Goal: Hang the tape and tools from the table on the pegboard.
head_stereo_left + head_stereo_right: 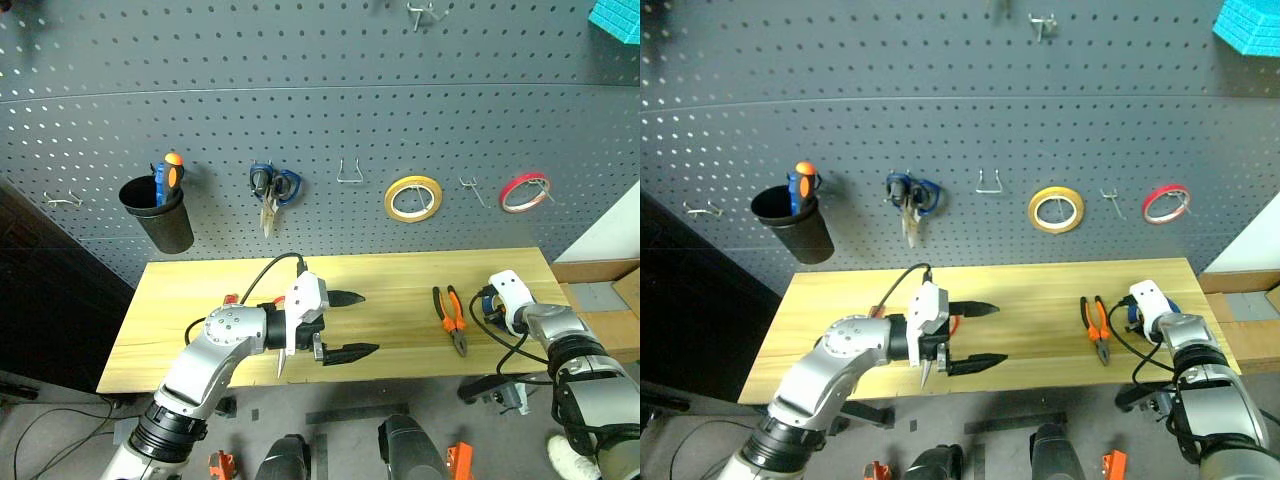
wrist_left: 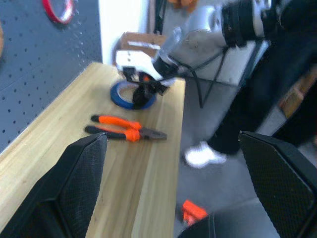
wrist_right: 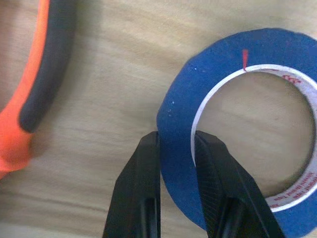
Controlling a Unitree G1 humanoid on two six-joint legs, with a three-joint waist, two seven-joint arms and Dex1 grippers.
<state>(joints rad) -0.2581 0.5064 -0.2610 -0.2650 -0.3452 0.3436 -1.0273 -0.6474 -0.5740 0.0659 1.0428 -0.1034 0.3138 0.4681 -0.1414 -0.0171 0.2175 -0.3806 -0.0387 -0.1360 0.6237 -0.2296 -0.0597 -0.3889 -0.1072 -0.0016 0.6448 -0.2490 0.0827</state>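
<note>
Low in the left eye view, left of centre, the left gripper [image 1: 342, 325] is being held over the table [image 1: 400, 275] with its two black fingers spread wide and nothing between them. Right of centre, the pliers [image 1: 451, 318] are lying flat on the wood. At the right edge of the tabletop, the right gripper [image 1: 492, 308] is being pressed down at the blue tape [image 1: 489, 312], which is mostly hidden under the white wrist. On the pegboard [image 1: 320, 110] above, a black cup [image 1: 158, 212], blue-handled scissors [image 1: 272, 190], a yellow roll [image 1: 413, 198] and a red roll [image 1: 525, 191] are hanging in a row.

From the left wrist view, the tape [image 2: 130, 95] is being seen in the upper middle, flat on the table near its end, with the right gripper [image 2: 143, 92] on its rim and the pliers [image 2: 124, 131] lying just below.

Through the right wrist view, the ring's wall [image 3: 178, 148] is being pinched: one finger outside, one inside the white core. An orange-and-black handle [image 3: 39, 74] is lying at the left edge.
</note>
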